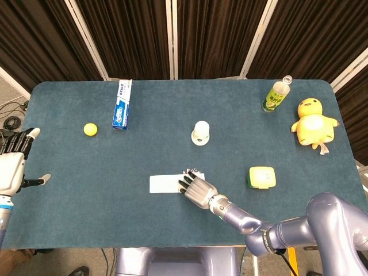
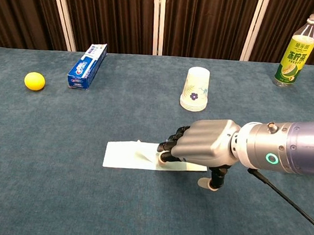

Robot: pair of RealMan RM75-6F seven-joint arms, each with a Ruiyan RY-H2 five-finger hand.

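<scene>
Right hand: lowered onto the desk, palm down, fingers curled, fingertips pressing on the right half of the pale green paper sheet; thumb hanging beside the sheet's near edge, touching no object; whether anything is pinched cannot be told.
Same hand, head view: fingertips over the right end of the sheet, forearm trailing toward the near right corner of the desk.
Paper sheet: flat on the desk, long side running left from the right hand; a small raised fold just left of the fingertips.
Left hand: off the left edge of the desk, level, fingers spread and apart, holding nothing; seen in the head view only.
Paper cup: upside down, flower print, beyond the right hand, well apart from it.
Green and yellow box: right of the right hand, near it, apart.
Toothpaste box: far beyond and left of the right hand, blue and white, lying flat.
Yellow ball: far left of the right hand, just left of the toothpaste box.
Drink bottle: upright, green label, at the far edge, beyond and right of the right hand.
Yellow plush duck: far right of the right hand, just beside the bottle.
</scene>
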